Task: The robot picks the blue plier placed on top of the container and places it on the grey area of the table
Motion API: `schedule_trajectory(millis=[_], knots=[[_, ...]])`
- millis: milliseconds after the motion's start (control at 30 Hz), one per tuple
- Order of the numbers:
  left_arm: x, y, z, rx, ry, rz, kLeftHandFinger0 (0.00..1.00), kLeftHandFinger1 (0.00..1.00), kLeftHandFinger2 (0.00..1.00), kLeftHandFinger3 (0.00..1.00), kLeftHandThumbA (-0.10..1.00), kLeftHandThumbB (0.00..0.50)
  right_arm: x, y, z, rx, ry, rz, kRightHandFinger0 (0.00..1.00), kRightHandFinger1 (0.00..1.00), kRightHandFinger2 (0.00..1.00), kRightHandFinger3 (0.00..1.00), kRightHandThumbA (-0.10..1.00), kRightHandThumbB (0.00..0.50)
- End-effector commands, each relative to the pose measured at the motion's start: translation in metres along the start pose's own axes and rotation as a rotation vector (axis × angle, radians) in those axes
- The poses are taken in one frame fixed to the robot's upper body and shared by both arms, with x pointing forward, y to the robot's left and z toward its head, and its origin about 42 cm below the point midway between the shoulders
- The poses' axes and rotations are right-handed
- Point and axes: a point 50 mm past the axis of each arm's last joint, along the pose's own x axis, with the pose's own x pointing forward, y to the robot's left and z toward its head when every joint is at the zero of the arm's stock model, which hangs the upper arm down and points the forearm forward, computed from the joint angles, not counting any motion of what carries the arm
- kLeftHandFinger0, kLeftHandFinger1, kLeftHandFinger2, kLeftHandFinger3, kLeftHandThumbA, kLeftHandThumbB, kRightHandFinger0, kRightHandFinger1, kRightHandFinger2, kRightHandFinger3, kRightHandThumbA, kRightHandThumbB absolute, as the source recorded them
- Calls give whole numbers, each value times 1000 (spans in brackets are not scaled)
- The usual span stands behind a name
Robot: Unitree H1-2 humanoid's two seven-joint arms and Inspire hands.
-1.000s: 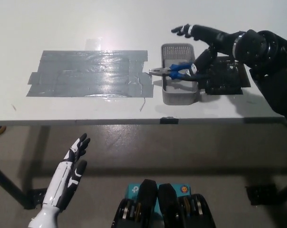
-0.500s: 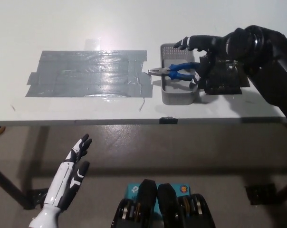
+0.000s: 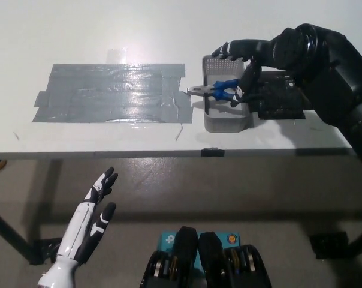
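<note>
A: Begin at the fingers; what is the right hand doing?

B: The black fingers reach out toward nine o'clock over the far rim of the container; a lower part of the hand hangs down at the blue handles of the plier; whether it touches or holds them I cannot tell, and how far the hand is spread I cannot tell either.

A: And the plier itself?

B: It lies across the top of the grey basket-like container, handles toward three o'clock, metal nose poking past the rim toward nine o'clock, its tip just at the edge of the grey area.

A: Moving outward?

B: The right arm runs off toward three o'clock and down the picture's edge; under it, at three o'clock of the container, sits a dark board touching or just beside the basket.

A: The surface?

B: A white table; the grey area is a patch of glossy tape strips, wrinkled, with glare near its middle; it lies at nine o'clock of the container; the table's near edge runs straight across.

A: The room, and the other hand?

B: Below the edge, a dull brown floor and dark table legs; the left hand rests at seven o'clock, below the table, fingers spread, holding nothing.
</note>
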Motion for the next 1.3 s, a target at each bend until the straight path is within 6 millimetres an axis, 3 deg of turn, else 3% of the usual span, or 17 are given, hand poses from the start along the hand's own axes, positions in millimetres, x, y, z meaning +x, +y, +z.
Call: schedule_trajectory(millis=[0,133,400,500,700,1067,1267], knots=[[4,6,13,34,-66,-20,1000,1000,1000,1000,983,93,-17,-39,31,-62,-16,-116,1000,1000,1000,1000,1000,333],[3,6,13,30,-71,-22,1000,1000,1000,1000,969,92,-12,-34,34,-79,-1,-104,1000,1000,1000,1000,1000,316],[3,4,15,29,-70,-24,1000,1000,1000,1000,979,105,-3,-34,34,-65,26,-119,1000,1000,1000,1000,1000,336],[3,3,14,40,-80,-25,1000,1000,1000,1000,980,90,0,-39,39,-71,8,-119,1000,1000,1000,1000,1000,317],[3,3,15,41,-77,-31,1000,1000,1000,1000,1000,95,2,-41,46,-59,29,-143,1000,1000,1000,1000,1000,361],[4,3,17,34,-80,-36,1000,1000,1000,1000,1000,104,4,-45,45,-52,27,-152,1000,1000,1000,1000,1000,371],[5,3,17,40,-90,-38,1000,1000,1000,1000,1000,84,9,-39,40,-48,25,-145,1000,1000,1000,1000,1000,339]])
